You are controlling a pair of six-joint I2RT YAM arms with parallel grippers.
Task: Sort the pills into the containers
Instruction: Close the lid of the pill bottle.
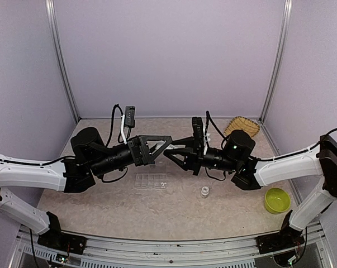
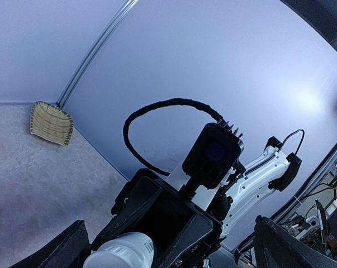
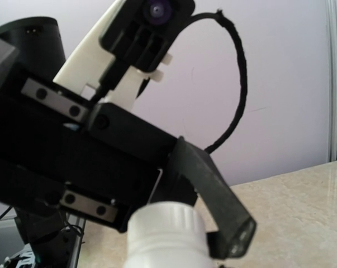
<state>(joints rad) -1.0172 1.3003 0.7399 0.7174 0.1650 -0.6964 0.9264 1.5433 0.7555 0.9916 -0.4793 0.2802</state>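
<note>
— Pills [image 1: 164, 183]: where?
— White specks at the right end of the box [image 1: 148, 180] on the table [image 1: 101, 206]; inside it or beside, I can't tell.
— Grippers?
— Right gripper [image 1: 171, 152] clamps a white bottle [image 3: 165, 231] in the air. Left gripper [image 1: 162, 146] gapes wide, fingers [image 2: 62, 251] flanking that bottle.

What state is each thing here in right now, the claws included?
Left claw: wide open, holding nothing.
Right claw: shut on the white bottle.
White bottle: cap on, held above the table.
Pill box: flat on the table, lid too small to judge.
Green bowl: upright, looks empty.
Straw basket: resting in the far corner.
</note>
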